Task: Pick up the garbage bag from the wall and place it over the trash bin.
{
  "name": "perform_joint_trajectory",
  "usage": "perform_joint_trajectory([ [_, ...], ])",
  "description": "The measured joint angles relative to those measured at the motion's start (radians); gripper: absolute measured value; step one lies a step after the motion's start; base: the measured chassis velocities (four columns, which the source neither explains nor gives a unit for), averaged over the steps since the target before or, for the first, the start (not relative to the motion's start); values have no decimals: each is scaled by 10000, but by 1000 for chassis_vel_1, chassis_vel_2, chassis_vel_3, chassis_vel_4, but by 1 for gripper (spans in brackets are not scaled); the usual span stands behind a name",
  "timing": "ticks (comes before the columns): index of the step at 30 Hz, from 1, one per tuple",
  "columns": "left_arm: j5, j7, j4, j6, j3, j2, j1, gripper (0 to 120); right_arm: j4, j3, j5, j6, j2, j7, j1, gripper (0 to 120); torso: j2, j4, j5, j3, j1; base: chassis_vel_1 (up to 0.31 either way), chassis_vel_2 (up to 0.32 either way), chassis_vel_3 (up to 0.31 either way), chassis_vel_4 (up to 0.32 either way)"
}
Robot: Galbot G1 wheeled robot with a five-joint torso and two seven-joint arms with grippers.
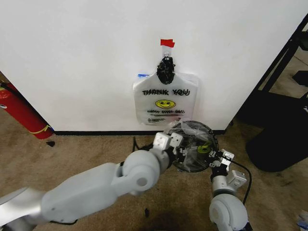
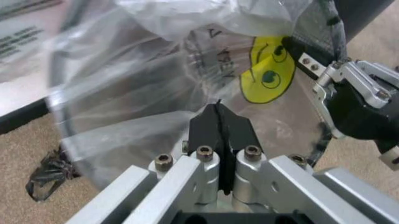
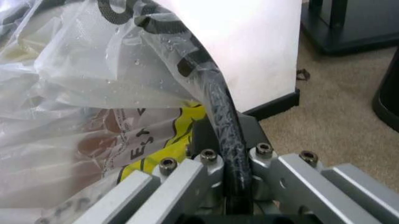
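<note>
I've got the garbage bag draped over the trash bin, which sits on the carpet against the wall, directly below a like bag hanging from its hook on the wall. Left pincer is over the bin's opening, inside the rim, jaws shut with nothing pinched between the pads as far as I can judge from the left wrist view. Right pincer is at the near-right rim; in the right wrist view its jaws are clamped on the black rim with plastic wrapped over it. Key relation: the bag's mouth lies between the two pincers, spread left to right across the bin opening, yellow smiley panel sagging inside toward the right side. Bag looks mostly over the bin but bunched, not pulled down evenly. Left arm is nearer the loose film; right is pinning the rim. Fire extinguisher far left, well apart.
</note>
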Motion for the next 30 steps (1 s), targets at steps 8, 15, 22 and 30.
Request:
perform_joint_trajectory([
  [8, -423, -710, 1012, -240, 1034, -640, -342, 0, -37, 37, 31, 40, -286, -4, 81, 0, 0, 0, -2, -1, 0, 0, 0, 0, 0],
  [15, -474, -925, 1832, -593, 1166, -1125, -273, 0, -122, 10, -4, 112, -459, -41, 83, 0, 0, -1, -1, -1, 0, 0, 0, 0, 0],
  [22, -409, -951, 2426, -600, 1453, -1502, -584, 0, -124, -21, -55, 125, -550, -84, 85, 0, 0, 0, -1, -1, 0, 0, 0, 0, 0],
  [30, -307, -1228, 3489, -638, 1937, -1966, -905, 0, 96, -14, -121, 229, -656, -186, -34, 0, -1, 0, 0, -1, 0, 0, 0, 0, 0],
])
